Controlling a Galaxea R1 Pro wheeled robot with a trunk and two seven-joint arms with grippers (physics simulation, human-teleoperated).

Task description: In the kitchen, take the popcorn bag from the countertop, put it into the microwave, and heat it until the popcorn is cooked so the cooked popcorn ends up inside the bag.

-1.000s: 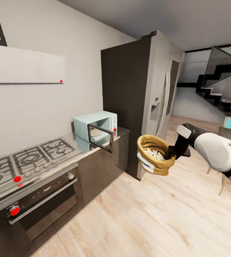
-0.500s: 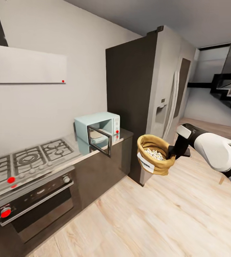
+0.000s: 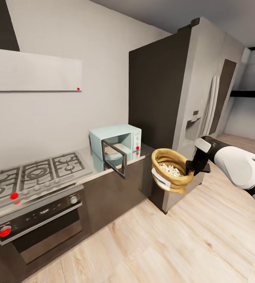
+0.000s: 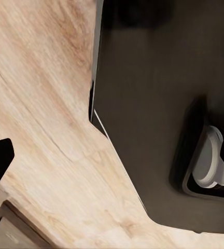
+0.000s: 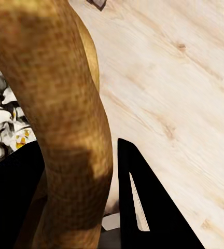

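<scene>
Right end effector (image 3: 189,168) is clamped on the rolled rim of the popcorn bag (image 3: 170,169) — from the wrist I see a dark finger (image 5: 148,207) on the outer side of the brown rim (image 5: 65,119). I'm holding the bag in mid-air over the wood floor (image 3: 174,243), just off the tabletop's (image 3: 96,167) end and in front of the tall grey fridge (image 3: 198,110). Whitish popcorn (image 3: 169,169) fills its mouth. On the tabletop the mint-blue microwave (image 3: 117,141) stands with its door (image 3: 114,158) swung open — near the bag, not touching. A gas hob (image 3: 33,175) sits further along with an oven (image 3: 41,228) beneath. For the left end effector, I can't tell its state.
</scene>
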